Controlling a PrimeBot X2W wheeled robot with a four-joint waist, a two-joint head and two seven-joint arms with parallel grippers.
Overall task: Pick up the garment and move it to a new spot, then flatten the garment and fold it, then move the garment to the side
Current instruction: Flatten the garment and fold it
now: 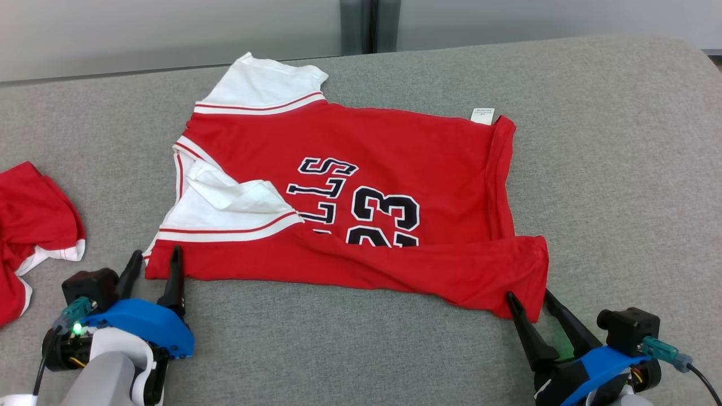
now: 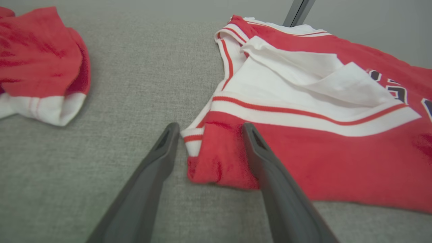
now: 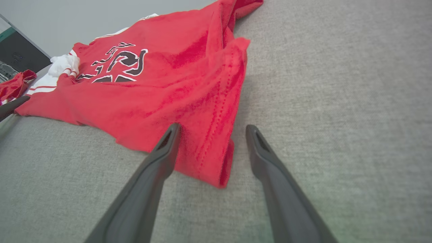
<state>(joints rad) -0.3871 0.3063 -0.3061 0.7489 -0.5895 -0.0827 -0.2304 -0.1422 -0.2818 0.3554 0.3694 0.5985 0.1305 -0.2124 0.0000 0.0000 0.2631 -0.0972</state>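
Both claws are down at the near edge: the left gripper (image 1: 157,252) has its jaws spread wide around the near left corner of the red jersey (image 1: 350,192), not pinching it. The right gripper (image 1: 529,295) is the same deal, fingers splayed open either side of the near right corner. Jersey's lying mostly flat mid grey padded surface (image 1: 620,169), near edge folded up over the bottom of the number, white sleeve (image 1: 237,197) rumpled, and another red and white garment (image 1: 34,225) is bunched up well off to the left.
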